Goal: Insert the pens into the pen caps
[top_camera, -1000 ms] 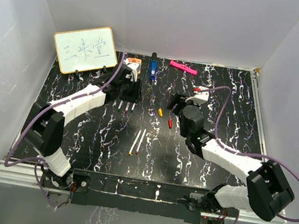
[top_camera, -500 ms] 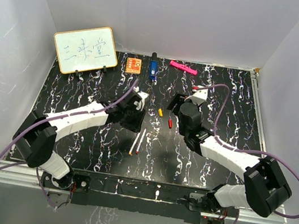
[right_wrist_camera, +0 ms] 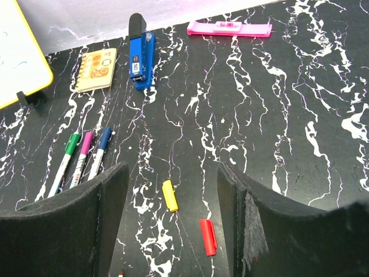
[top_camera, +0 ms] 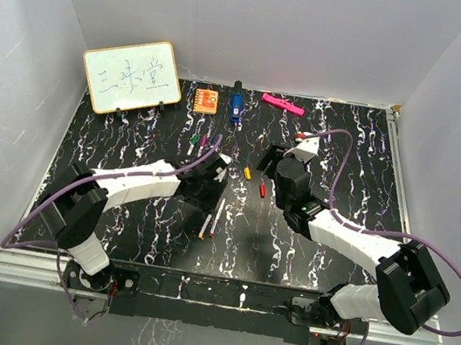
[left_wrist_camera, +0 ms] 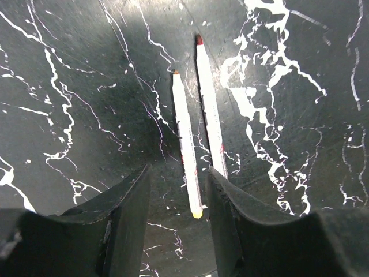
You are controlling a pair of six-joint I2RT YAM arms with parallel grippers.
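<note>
Swinging away from the orange square notepad at the back, the left arm has come to the middle of the black, white-veined desk, while the right arm has hardly shifted.

Three white pens with green, pink and blue caps on lie together at the back left, so the step in hand looks like picking up the next bare pen. The left fingers are moderately parted and hold nothing. In the left wrist view they straddle the butt of the thin white pen with the yellow end. The thin white pen with the red tip lies just beside it, partly under the right-hand finger.

Both bare pens lie flat and almost parallel. Their long axes run near-to-far across the desk, leaning slightly right at the far end in the top view. In the wrist view their tapered ends, probably the nibs, point away from the fingers.

The right fingers stand wide and empty. The stubby yellow plastic cap and the stubby red plastic cap lie on the desk ahead of them, well apart from the bare pens. I cannot tell which end of either cap is open.

The next move calls for lowering and closing on one barrel only, without catching its neighbour.
</note>
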